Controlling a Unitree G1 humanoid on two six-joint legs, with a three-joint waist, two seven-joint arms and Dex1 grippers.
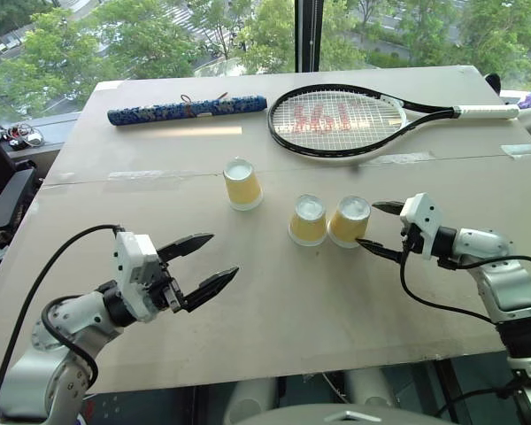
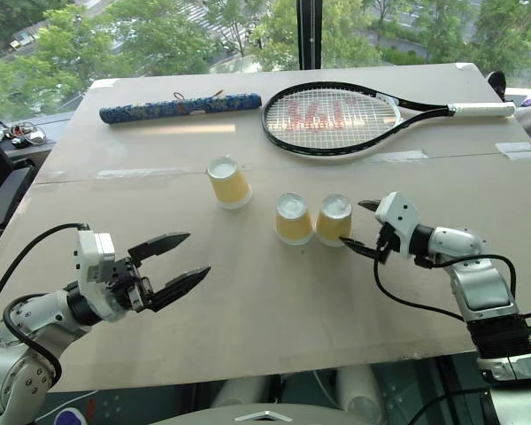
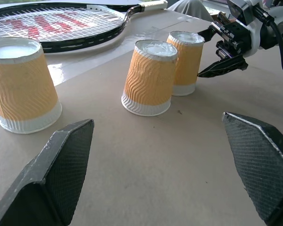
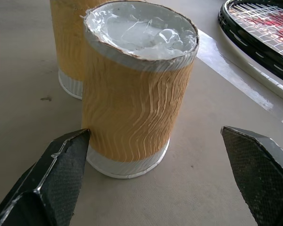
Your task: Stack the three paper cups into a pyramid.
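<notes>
The 3 paper cups stand upside down on the table [image 1: 274, 310]: from the head camera I see 2 touching as a base pair [image 1: 308, 220] [image 1: 349, 220], the lone cup [image 1: 242, 183] apart to their left. My left gripper [image 1: 205, 260], wide open, looks nearer it. Right wrist view: my right gripper [image 4: 153, 155] is spread and empty beside the pair's right cup.

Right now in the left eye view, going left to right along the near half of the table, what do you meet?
left gripper, open → lone paper cup → middle paper cup → right paper cup, beside the middle one → right gripper, open just beside that cup.
</notes>
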